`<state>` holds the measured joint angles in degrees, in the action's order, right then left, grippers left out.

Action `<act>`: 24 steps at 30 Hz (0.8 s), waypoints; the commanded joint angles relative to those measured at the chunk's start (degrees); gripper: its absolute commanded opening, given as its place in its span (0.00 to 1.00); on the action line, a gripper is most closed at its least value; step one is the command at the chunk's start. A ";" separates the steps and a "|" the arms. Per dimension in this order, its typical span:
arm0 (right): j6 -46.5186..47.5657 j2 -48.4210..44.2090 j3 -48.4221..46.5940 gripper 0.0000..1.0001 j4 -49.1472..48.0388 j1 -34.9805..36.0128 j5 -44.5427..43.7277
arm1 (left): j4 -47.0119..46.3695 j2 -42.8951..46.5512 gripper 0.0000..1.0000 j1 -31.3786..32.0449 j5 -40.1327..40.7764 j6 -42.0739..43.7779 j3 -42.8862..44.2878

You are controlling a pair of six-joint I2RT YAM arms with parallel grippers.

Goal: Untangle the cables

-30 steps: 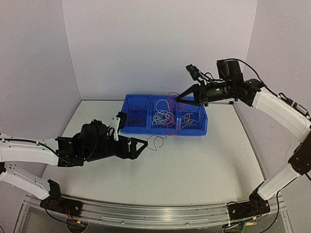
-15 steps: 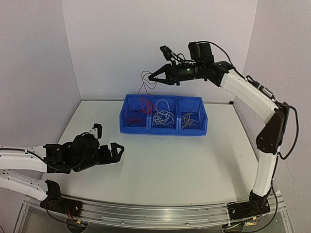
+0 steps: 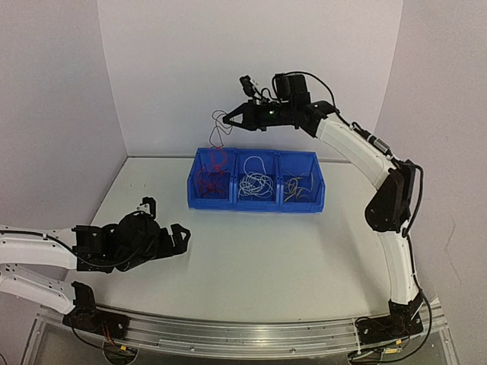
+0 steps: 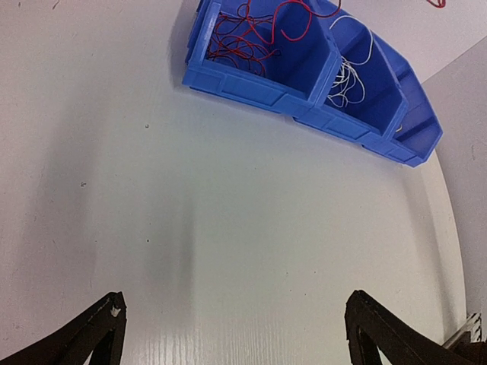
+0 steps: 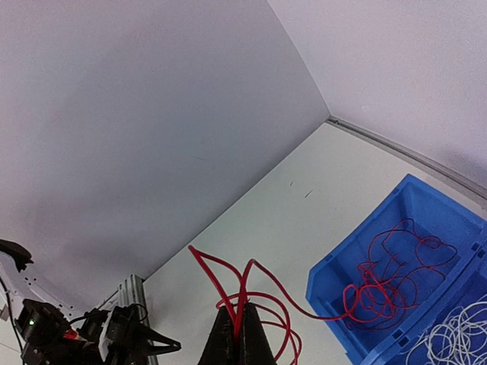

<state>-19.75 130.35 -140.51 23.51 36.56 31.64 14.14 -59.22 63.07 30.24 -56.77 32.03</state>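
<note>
Well, the right gripper (image 3: 230, 118) is up high in the air, off toward 11 o'clock from the blue bin (image 3: 256, 204). Its two fingers are pinched tight together on one red wire (image 3: 219, 131). The wire loops out past the tips and hangs down. In the right wrist view the red wire (image 5: 228, 277) runs from the closed fingers to the bin's end box.

The blue bin sits at the 12 o'clock side of the table (image 3: 304, 258). It has three boxes in a row. The 9 o'clock box holds a messy pile of red wires (image 3: 209, 181). The middle box holds curly white wires (image 3: 257, 184). The 3 o'clock box holds yellow wires (image 3: 299, 186).

The left gripper (image 3: 163, 220) is low over the table at about 8 o'clock, well apart from the bin. Its fingers (image 4: 99, 327) are spread wide apart and hold nothing. From its own camera the bare table lies between them, with the bin at about 1 o'clock.
</note>
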 commanded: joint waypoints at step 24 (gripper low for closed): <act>15.00 21.30 -5.32 0.00 -14.95 2.19 -22.43 | -1.92 0.72 1.00 0.12 -0.47 -1.41 -1.36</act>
<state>-11.46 150.48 -143.26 9.59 36.78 11.95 13.45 -59.22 63.07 29.97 -57.54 31.23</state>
